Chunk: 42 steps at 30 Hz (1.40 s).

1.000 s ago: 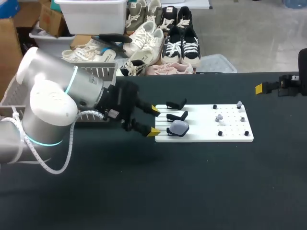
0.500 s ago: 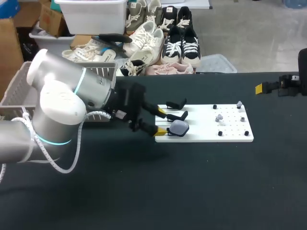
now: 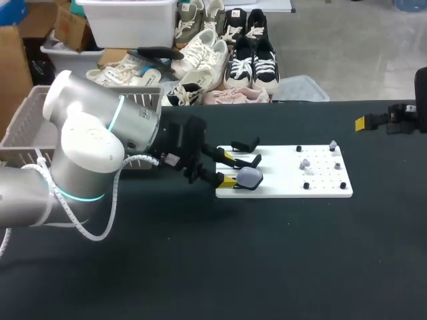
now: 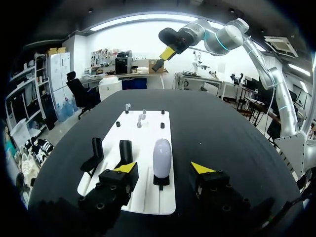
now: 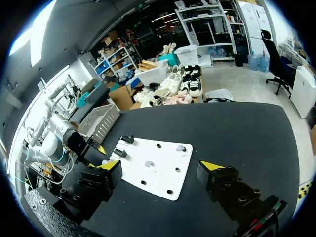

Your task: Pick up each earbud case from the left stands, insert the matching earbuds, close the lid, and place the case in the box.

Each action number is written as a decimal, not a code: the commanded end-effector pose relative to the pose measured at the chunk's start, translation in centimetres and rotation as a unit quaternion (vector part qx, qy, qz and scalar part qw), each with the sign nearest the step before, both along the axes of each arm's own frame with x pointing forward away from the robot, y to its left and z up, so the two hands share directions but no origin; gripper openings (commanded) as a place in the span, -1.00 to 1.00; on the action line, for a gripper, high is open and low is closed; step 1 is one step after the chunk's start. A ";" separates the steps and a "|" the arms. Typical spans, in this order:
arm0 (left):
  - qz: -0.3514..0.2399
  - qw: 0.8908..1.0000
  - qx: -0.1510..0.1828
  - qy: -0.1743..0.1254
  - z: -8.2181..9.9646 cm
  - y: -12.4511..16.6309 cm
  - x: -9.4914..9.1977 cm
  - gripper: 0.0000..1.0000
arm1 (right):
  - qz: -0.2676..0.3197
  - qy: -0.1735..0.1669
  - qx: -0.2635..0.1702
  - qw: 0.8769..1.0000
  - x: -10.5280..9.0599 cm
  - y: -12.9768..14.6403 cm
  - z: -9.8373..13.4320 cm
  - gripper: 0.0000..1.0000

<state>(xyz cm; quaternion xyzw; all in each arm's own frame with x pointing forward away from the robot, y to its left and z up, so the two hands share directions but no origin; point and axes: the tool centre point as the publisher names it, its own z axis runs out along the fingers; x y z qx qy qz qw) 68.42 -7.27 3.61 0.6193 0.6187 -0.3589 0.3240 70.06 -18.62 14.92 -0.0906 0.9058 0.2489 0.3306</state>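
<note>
Overhead, our left gripper reaches in low from the left with its fingers spread and nothing held, the yellow tips just short of the earbud case, which sits on the nearest of three black stands at the left end of the white board; the other two stands are bare. Our right gripper hangs well apart at the table's far right edge, and the slatted white box lies behind the left arm. From the left wrist, the case stands upright on its cradle ahead of the fingers and in line with the gap between them, touching neither, while small pale earbuds rest on pegs further along the board. We judge the case light and rigid but smooth and rounded — a shell that could slip or twist out of a pinch — so the grip should fall across its two broad sides at mid-height, above the cradle, with modest force and clear of the lid seam. From the right wrist, the right gripper's fingers stand wide apart and empty over bare table, looking down across the board toward the left arm; the case is too small there to make out.
</note>
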 end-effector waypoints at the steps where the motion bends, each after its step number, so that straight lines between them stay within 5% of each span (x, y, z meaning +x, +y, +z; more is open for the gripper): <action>1: -0.004 1.000 -0.002 0.003 -0.2 -0.1 0.3 0.40 | 0.002 0.001 0.001 1.000 0.1 -0.1 0.0 1.00; 42: -0.011 1.000 -0.005 0.015 -1.9 -2.4 0.4 0.04 | 0.002 0.001 0.001 1.000 0.1 -0.1 0.0 1.00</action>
